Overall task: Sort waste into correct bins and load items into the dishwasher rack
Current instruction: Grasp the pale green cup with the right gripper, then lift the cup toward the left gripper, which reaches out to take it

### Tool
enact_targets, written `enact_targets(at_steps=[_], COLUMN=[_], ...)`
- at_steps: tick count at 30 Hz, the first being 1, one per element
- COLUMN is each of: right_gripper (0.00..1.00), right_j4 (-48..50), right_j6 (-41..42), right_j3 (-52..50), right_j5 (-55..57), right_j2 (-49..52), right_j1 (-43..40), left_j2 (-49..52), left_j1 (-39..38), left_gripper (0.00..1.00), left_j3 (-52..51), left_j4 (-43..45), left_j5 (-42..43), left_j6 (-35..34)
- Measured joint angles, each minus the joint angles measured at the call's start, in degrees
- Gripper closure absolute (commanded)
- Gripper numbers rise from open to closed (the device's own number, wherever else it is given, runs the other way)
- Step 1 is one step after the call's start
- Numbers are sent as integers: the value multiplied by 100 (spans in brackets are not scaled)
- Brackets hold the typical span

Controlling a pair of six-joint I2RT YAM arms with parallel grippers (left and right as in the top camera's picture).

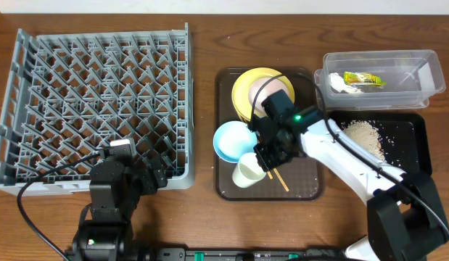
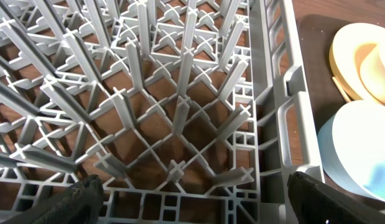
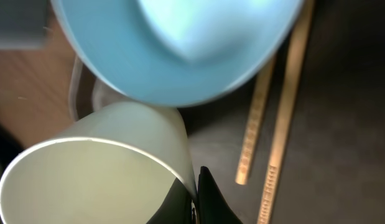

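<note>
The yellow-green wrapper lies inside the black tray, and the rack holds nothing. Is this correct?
Not quite. In the overhead view the yellow-green wrapper lies inside the clear tub, not the black tray. The rack indeed holds nothing.

- Bright, even light is falling from above in the overhead view; the dishwasher rack (image 1: pixel 93 101) is casting only a soft, narrow shadow along its lower edge.
- Glare is showing on the walls of the clear tub (image 1: pixel 420 72) at upper right.
- In the left wrist view, the rack pegs are appearing sharp at centre and splaying outward toward the frame edges.
- In the right wrist view, the light blue bowl (image 3: pixel 180 43) is blurring heavily across the top, while the pale cup (image 3: pixel 99 180) rim at lower left is appearing sharper.
</note>
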Motion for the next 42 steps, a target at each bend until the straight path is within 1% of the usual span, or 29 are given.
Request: enact_targets(at_steps=[1, 4, 7, 11, 13, 15, 20, 22, 24, 26, 29, 32, 35, 37, 42], right_gripper=[99, 99, 99, 99, 99, 99, 99, 99, 99, 99, 99, 99, 99, 99, 99], right_j4=[-46, -138, 0, 275, 275, 275, 363, 459, 588, 734, 929, 1158, 1342, 1397, 1464], right_j6=[0, 2, -4, -26, -28, -42, -96, -116, -133, -136, -133, -138, -136, -136, -136], right_j3=[131, 575, 955, 1058, 1058, 1058, 1058, 1058, 1058, 1058, 1058, 1058, 1058, 1058, 1058], right_j5=[-109, -575, -1333, -2358, -2712, -2942, -3425, -3604, -3801, -3991, -4297, -4653, -4909, -5001, -5110], right_j2=[0, 0, -4, -11, -11, -11, -11, -11, -11, -11, -11, -11, -11, -11, -11], right_j1=[-66, -415, -1025, -1779, -2013, -2079, -2061, -2061, -2061, -2061, -2061, -2061, -2061, -2050, -1943], left_j2=[0, 0, 0, 83, 264, 549, 1576, 2074, 2632, 3064, 3744, 4275, 4548, 4610, 4614], left_j1=[0, 0, 0, 0, 0, 0, 0, 0, 0, 0, 0, 0, -2, -11, -195], left_gripper=[4, 14, 14, 14, 14, 14, 14, 14, 14, 14, 14, 13, 14, 14, 14], left_j3=[0, 0, 0, 4, 22, 105, 780, 1163, 1467, 1580, 1624, 1637, 1639, 1639, 1639], left_j4=[4, 125, 304, 396, 442, 610, 1163, 1259, 1515, 2031, 3053, 3845, 4192, 4295, 4839], left_j5=[22, 232, 492, 691, 817, 1091, 2319, 2975, 3840, 4686, 6046, 7117, 7740, 7978, 8295], left_j6=[0, 0, -46, -319, -463, -612, -957, -1091, -1266, -1491, -1982, -2450, -2811, -2959, -3324])
